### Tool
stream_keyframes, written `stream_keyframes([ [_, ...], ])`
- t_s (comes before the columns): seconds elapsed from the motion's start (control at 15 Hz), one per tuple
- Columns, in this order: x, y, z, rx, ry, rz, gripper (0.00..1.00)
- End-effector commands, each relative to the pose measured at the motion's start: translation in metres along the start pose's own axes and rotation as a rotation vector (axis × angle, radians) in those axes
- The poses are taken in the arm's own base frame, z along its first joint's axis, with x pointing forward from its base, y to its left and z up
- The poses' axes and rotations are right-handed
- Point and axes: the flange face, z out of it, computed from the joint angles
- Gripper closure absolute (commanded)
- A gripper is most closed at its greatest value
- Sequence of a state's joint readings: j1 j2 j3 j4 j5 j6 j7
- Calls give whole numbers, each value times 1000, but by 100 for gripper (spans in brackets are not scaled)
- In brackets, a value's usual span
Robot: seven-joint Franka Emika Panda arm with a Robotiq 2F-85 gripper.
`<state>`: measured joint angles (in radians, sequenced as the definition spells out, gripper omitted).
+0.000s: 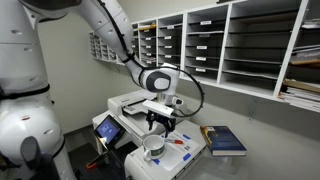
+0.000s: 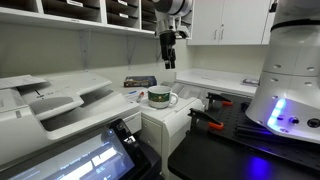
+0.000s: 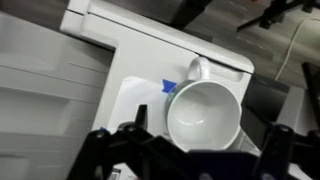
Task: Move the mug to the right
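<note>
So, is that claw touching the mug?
Apart. In an exterior view the gripper hangs above the mug, with background showing between them.

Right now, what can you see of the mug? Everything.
The mug is small, round, pale and glazed-looking, with a wide rim and one handle. It stands upright, mouth up, apparently empty, on a white top. The gripper hangs open above it, not touching.

Pale wide-rimmed mug point(image 3: 203, 118), upright, on white surface point(image 3: 135, 105)
</note>
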<state>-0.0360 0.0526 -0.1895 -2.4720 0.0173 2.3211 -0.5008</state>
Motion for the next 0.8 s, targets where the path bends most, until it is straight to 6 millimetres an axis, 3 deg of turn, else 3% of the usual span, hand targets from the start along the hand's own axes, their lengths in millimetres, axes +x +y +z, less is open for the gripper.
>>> stream_keyframes([
  [0.0, 0, 12, 29, -68, -35, 7, 0],
  [0.27, 9, 9, 66, -45, -72, 29, 0],
  [0.6, 45, 5, 87, -147, 59, 205, 1],
  [0.67, 49, 6, 90, -162, 64, 232, 9],
  [0.73, 52, 7, 94, -162, 51, 249, 26],
])
